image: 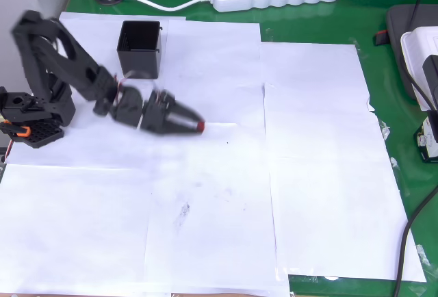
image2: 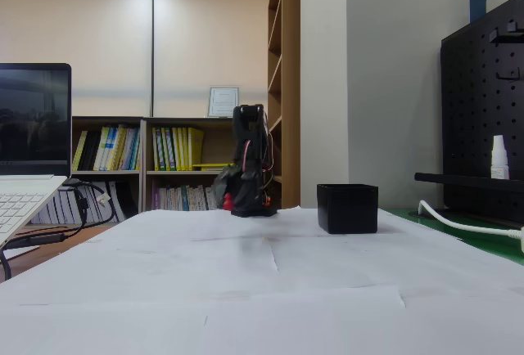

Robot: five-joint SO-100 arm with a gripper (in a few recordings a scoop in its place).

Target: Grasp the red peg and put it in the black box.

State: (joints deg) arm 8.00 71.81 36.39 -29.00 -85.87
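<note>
Taking the box as the landmark and going left to right in the overhead view: the arm sits left of the box, with its base off to the lower left, and reaches out below and to the right of it. The gripper is a bit blurry, so it's probably on the move. The fingers look clenched around the peg, with just a bit of red poking out at the tip. So the peg is in the fingers, below and right of the box and not inside it.

My read is the grab is done and this is the carry. The arm is folded low and stretched out because that's where the peg was within reach, and the box is parked near the base so the swing back is short.

In the fixed view, the gripper hangs low left of the box, a speck of red at it. The box stands upright on the paper-covered table, open top up, ready for a drop from above.
</note>
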